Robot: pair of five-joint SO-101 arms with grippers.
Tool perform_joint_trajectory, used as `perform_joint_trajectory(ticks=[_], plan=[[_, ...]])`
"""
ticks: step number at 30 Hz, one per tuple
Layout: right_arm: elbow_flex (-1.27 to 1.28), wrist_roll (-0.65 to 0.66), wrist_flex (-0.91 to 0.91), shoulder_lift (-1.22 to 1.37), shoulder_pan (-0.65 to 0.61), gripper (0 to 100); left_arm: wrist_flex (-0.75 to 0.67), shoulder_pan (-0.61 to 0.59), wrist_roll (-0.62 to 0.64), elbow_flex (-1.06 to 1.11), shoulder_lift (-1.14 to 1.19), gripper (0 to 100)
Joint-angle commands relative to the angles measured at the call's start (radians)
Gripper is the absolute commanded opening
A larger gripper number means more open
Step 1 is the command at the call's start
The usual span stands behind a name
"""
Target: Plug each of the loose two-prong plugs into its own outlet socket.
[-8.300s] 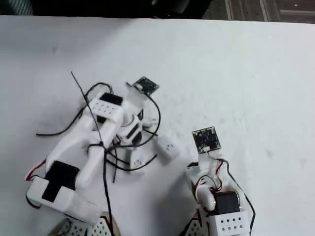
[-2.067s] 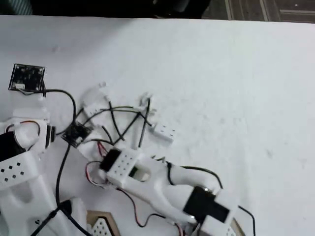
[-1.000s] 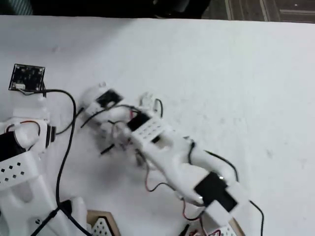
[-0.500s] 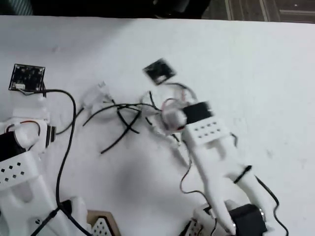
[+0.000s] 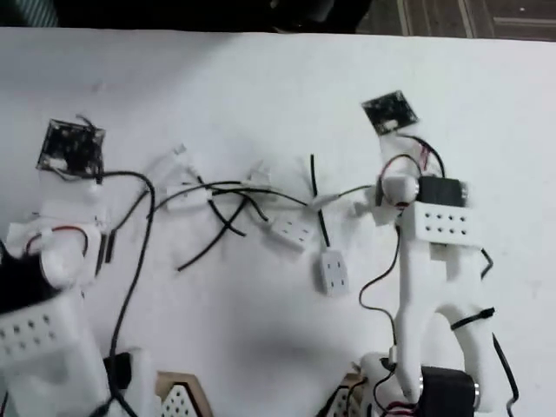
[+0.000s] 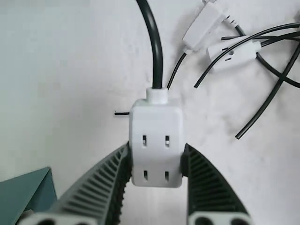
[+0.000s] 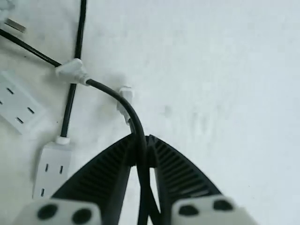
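The right gripper (image 7: 141, 143), jaws pinching a black cord (image 7: 101, 87), is swinging right, out of the tangle, pulling the cords apart. The left gripper (image 6: 156, 157) is clamping an outlet (image 6: 156, 136) between its jaws. Loose plugs (image 6: 205, 24) are lying nearby on the surface (image 5: 261, 87), none inserted.

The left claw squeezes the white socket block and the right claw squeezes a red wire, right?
No, the wire in the right claw is black, not red; the right wrist view shows it. The left claw does squeeze the white socket block.
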Motion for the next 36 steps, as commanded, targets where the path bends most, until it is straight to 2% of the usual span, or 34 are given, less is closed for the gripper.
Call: perform_joint_trajectory(ticks=[1, 3, 8, 10, 16, 24, 29, 36], plan=[[0.012, 0.046, 0.008, -0.050, 0.022, 1.9, 0.021, 0.073, 0.008, -0.041, -0.105, 2], [0.017, 0.055, 0.010, -0.068, 0.045, 4.1, 0.041, 0.128, 0.009, -0.041, -0.116, 2], [0.011, 0.058, 0.073, -0.182, 0.128, 21.5, 0.040, 0.288, 0.005, 0.026, -0.088, 2], [0.011, 0.058, 0.120, -0.243, 0.142, 24.5, 0.040, 0.346, 0.008, 0.046, -0.053, 2], [0.017, 0.058, 0.220, -0.377, 0.140, 24.4, -0.032, 0.481, 0.003, 0.068, 0.117, 2], [0.023, 0.058, 0.277, -0.395, 0.142, 24.4, -0.192, 0.633, 0.006, 0.072, 0.440, 2], [0.078, 0.058, 0.271, -0.403, 0.134, 24.4, -0.316, 0.682, 0.005, 0.103, 0.628, 2], [0.087, 0.058, 0.269, -0.403, 0.134, 24.5, -0.428, 0.688, 0.008, 0.126, 0.875, 2]])
